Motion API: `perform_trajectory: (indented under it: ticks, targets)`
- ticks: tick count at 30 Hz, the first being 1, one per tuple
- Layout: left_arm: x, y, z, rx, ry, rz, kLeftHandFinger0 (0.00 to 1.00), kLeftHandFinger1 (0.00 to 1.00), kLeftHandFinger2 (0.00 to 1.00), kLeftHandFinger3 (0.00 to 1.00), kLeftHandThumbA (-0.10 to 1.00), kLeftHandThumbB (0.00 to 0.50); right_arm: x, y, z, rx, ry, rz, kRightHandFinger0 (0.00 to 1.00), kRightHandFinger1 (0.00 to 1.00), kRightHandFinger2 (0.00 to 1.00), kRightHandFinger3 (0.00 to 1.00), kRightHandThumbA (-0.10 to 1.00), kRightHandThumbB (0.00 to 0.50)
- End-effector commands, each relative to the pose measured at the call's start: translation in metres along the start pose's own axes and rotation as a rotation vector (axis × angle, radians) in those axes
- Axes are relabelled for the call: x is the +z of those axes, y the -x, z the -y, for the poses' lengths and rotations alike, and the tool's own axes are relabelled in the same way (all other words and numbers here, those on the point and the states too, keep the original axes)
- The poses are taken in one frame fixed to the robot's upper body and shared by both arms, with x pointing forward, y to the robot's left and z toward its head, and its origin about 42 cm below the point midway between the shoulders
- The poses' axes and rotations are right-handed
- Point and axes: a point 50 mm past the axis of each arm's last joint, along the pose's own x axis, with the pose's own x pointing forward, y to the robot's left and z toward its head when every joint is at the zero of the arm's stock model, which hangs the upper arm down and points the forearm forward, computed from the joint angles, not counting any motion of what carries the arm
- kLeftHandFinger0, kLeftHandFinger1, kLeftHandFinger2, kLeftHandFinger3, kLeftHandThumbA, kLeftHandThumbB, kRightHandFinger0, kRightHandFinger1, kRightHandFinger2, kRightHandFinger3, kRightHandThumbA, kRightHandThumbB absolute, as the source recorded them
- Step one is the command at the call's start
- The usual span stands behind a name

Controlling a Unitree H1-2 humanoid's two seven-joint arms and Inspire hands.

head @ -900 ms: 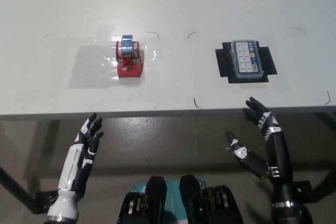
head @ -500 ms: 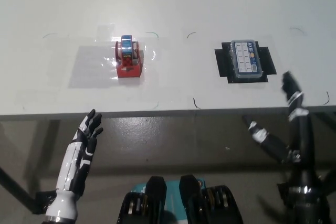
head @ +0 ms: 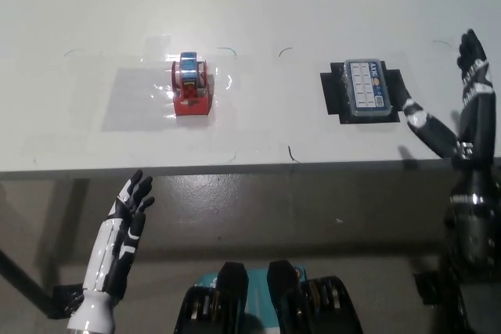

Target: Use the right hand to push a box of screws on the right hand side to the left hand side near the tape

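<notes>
Resting flat on a black mat [head: 333,91] at the right side of the white bench [head: 258,5], the box of screws [head: 367,89] is a shallow rectangular case with a grey rim and a clear lid, through which a grid of pale compartments shows; a blue and orange label runs down its right side. It appears rigid and low, so it should slide rather than tip when pushed. Loaded with metal screws, it is probably moderately heavy for its size. The mat beneath may add friction at the start of the slide, and its left edge is a small step down to the bench. No grasp is called for: the contact should fall on the long right-hand wall of the case, near its middle, so that the box travels straight leftward without rotating.

The right robot hand [head: 462,107], black, is raised just beside the right edge of the mat, its fingers spread and holding nothing, not touching the box. The tape [head: 192,84], a blue roll in a red dispenser, stands well apart to the left on a glossy patch of the bench. The left robot hand [head: 129,213], white, rests below the near bench edge, fingers apart and empty.
</notes>
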Motion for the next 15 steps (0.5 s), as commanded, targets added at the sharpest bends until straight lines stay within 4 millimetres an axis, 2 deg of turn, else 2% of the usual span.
perform_trajectory:
  ticks: [1, 2, 5, 9, 10, 15]
  targets:
    - [0.011, -0.001, -0.003, -0.008, 0.004, 0.069, 1.00, 1.00, 1.00, 1.00, 0.89, 0.138, 0.006, -0.040, -0.007, -0.018, -0.012, 0.014, 1.00, 1.00, 1.00, 1.00, 0.87, 0.105]
    - [0.011, -0.001, -0.003, -0.009, 0.004, 0.067, 1.00, 1.00, 1.00, 1.00, 0.89, 0.141, 0.002, -0.051, -0.011, -0.012, -0.034, -0.012, 1.00, 1.00, 1.00, 1.00, 0.88, 0.097]
    - [0.010, -0.001, -0.001, -0.010, 0.007, 0.072, 1.00, 1.00, 1.00, 1.00, 0.90, 0.144, -0.005, -0.067, -0.021, 0.000, -0.074, -0.055, 1.00, 1.00, 1.00, 1.00, 0.86, 0.072]
    - [0.011, -0.001, 0.000, -0.003, 0.009, 0.069, 1.00, 1.00, 1.00, 1.00, 0.89, 0.155, -0.014, -0.083, -0.032, 0.009, -0.063, -0.093, 1.00, 1.00, 1.00, 1.00, 0.86, 0.047]
    - [0.010, -0.002, 0.000, 0.000, 0.008, 0.070, 1.00, 1.00, 1.00, 1.00, 0.89, 0.153, -0.016, -0.087, -0.036, 0.007, -0.053, -0.111, 1.00, 1.00, 1.00, 1.00, 0.87, 0.052]
    - [0.011, -0.003, -0.002, 0.005, 0.001, 0.080, 1.00, 1.00, 1.00, 1.00, 0.90, 0.133, -0.023, -0.102, -0.051, 0.005, -0.065, -0.195, 1.00, 1.00, 1.00, 1.00, 0.87, 0.006]
